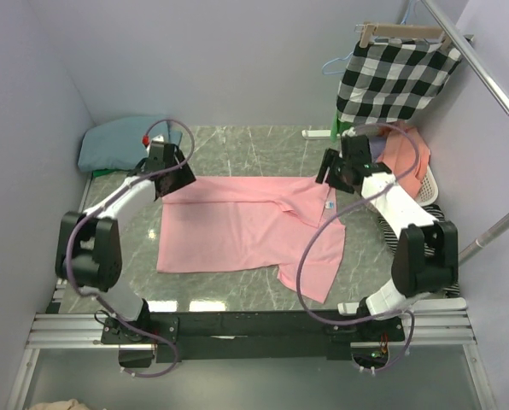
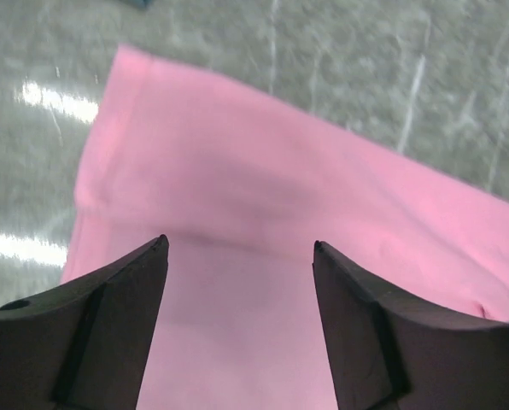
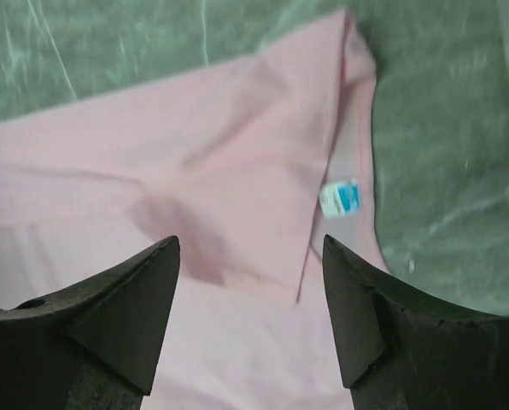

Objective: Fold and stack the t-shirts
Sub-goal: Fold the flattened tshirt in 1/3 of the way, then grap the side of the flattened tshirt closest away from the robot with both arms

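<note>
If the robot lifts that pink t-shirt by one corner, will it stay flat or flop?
Probably flop: the light pink cotton t-shirt lies limp with soft creases and a folded-over flap, so it would likely hang down. It looks thin, so probably light. Pushed, it may bunch up.

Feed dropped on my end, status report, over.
Left tool open, right tool open, above pink t-shirt. Shirt spread out, unstacked. Teal t-shirt far left. Nothing blocking.
</note>
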Motion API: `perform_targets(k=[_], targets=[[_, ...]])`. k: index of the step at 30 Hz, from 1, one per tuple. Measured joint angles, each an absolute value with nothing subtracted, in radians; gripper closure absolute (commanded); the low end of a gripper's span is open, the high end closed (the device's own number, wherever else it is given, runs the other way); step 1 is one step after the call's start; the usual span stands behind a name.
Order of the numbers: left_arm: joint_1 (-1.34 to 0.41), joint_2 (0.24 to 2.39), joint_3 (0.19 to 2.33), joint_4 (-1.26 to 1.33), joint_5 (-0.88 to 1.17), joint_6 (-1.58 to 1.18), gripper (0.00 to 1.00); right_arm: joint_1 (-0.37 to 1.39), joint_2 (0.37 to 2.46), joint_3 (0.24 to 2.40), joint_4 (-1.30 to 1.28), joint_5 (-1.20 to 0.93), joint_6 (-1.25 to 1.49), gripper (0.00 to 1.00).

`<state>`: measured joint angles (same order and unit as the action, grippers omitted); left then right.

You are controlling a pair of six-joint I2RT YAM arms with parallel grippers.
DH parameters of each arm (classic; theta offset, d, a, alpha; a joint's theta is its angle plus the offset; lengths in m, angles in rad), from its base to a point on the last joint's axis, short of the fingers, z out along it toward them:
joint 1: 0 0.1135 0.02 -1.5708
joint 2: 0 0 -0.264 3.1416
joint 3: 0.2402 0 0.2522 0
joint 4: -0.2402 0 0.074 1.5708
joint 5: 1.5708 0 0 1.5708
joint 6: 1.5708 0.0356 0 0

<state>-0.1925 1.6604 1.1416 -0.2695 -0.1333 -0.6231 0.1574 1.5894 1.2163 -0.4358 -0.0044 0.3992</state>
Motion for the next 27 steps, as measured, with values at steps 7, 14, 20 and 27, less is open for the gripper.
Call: perform_targets(k=[7,14,20,27], targets=[[-0.243,1.452,0.88,-0.307,-0.128,-0.689,0.01,0.2,1.401,0.884,-0.466,-0.046,0.489,0.2],[-0.359,1.289,0.686,-0.438,-0.159,-0.84,0.01,0.432,1.276,0.677,-0.513,-0.023,0.669,0.19],[-0.428,1.116,0.582,-0.538,-0.205,-0.99,0.0,0.541,1.146,0.556,-0.558,0.017,0.808,0.17],[-0.518,0.957,0.527,-0.689,-0.28,-1.175,0.01,0.615,0.962,0.469,-0.674,0.035,0.931,0.15]])
